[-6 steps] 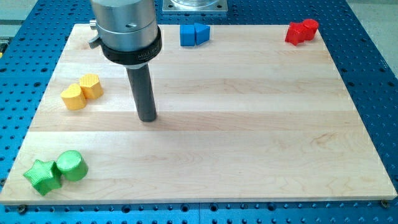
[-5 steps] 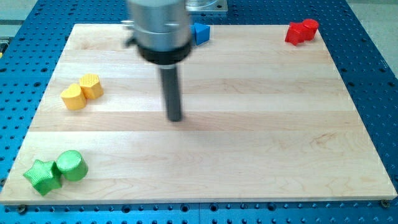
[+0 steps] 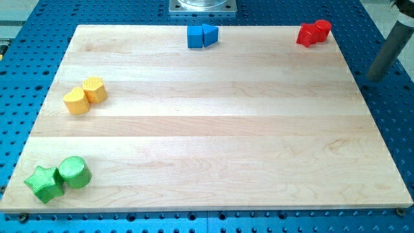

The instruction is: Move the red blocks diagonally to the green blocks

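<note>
Two red blocks [image 3: 314,32] sit touching at the view's top right corner of the wooden board [image 3: 213,129]; their shapes are hard to make out. A green star [image 3: 44,183] and a green cylinder [image 3: 74,172] sit touching at the view's bottom left corner. My tip [image 3: 375,77] is off the board, over the blue perforated table at the view's right edge, to the right of and below the red blocks. It touches no block.
A blue cube and a blue wedge-like block [image 3: 202,35] sit together at the board's top edge, middle. Two yellow blocks [image 3: 85,95], one heart-like, one hexagonal, sit at the left. A metal mount [image 3: 202,6] shows at the view's top.
The rod has swept from the board's left-middle far to the right and now stands off the board's right edge. No block has moved.
</note>
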Robot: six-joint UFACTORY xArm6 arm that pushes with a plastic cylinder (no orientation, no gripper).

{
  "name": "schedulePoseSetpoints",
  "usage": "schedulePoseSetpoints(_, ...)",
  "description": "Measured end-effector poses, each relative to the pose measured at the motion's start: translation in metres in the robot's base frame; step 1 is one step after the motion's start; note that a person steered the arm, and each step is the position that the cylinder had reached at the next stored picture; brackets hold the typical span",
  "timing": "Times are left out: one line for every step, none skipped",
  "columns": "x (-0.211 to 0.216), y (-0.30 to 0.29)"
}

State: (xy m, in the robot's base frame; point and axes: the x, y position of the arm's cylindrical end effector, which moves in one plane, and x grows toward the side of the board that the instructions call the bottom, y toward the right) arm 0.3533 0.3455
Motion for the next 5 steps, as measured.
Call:
schedulePoseSetpoints(-0.085,-0.004)
schedulePoseSetpoints(-0.157,-0.006)
schedulePoseSetpoints(-0.162,-0.009)
schedulePoseSetpoints(-0.162,-0.025)
schedulePoseSetpoints(-0.156,-0.053)
